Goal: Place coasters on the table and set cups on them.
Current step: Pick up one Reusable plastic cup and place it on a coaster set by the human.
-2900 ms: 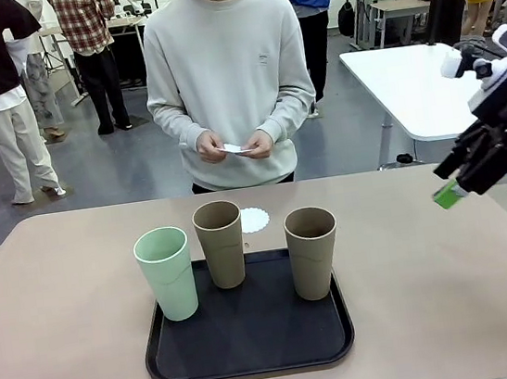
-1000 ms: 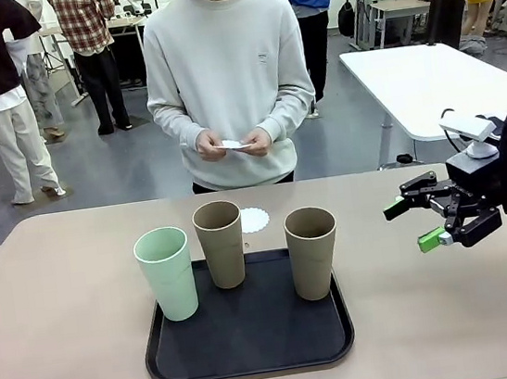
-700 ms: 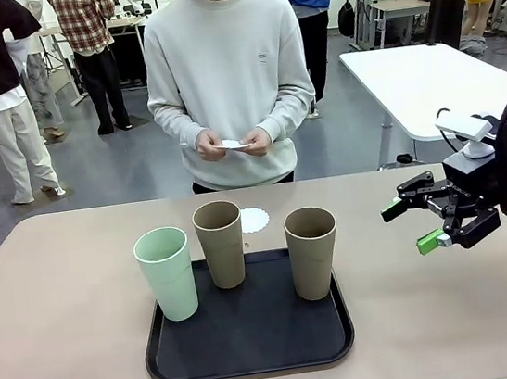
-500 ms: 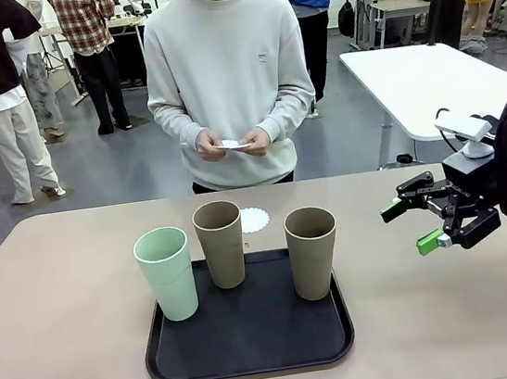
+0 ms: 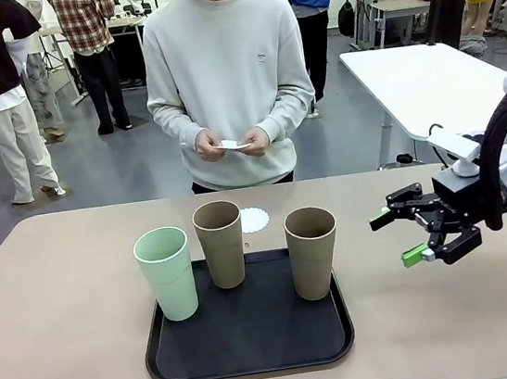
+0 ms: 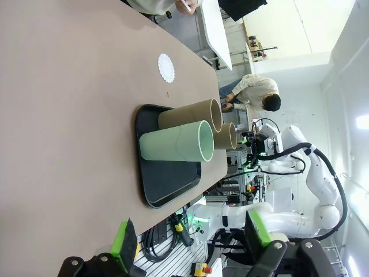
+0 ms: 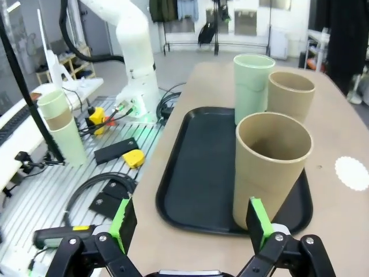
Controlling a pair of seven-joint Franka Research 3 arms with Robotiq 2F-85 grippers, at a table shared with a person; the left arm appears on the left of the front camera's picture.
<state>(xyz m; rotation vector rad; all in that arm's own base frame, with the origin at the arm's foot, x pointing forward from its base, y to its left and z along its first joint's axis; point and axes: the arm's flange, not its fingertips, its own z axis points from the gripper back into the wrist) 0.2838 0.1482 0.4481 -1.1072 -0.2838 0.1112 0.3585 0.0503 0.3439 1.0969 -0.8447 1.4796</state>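
Right hand [image 5: 396, 239] has swung down from up high at the tabletop's right edge and, over the last sec, crept left and a bit lower. It now hangs roughly a cup's height above the tabletop [image 5: 65, 317], near the right tan cup [image 5: 313, 252] but not touching, fingers spread wide w/ nothing btwn them. Right wrist view has that cup off to the right, in line with the right green pad, so prob the approach for a side grasp (my read, grasp not yet begun). Nothing else has moved: all 3 cups stand upright on the black tray [image 5: 253, 325], w/ the mint cup [image 5: 166, 274] front-left, the second tan cup [image 5: 221, 245] at the back and the right tan cup front-right. One coaster [image 5: 255, 218] lies flat on the tabletop just behind the tray, btwn the two tan cups, bare. Person's hands [image 5: 233, 143] hold something thin and white at waist height, likely the remaining coasters; too small to be sure. Left hand [image 6: 190, 236] is well back from the tray, fingers apart, empty. So: 1 coaster down, no cup on one yet; first cup pick looks imminent, w/ the laid coaster the likely target.
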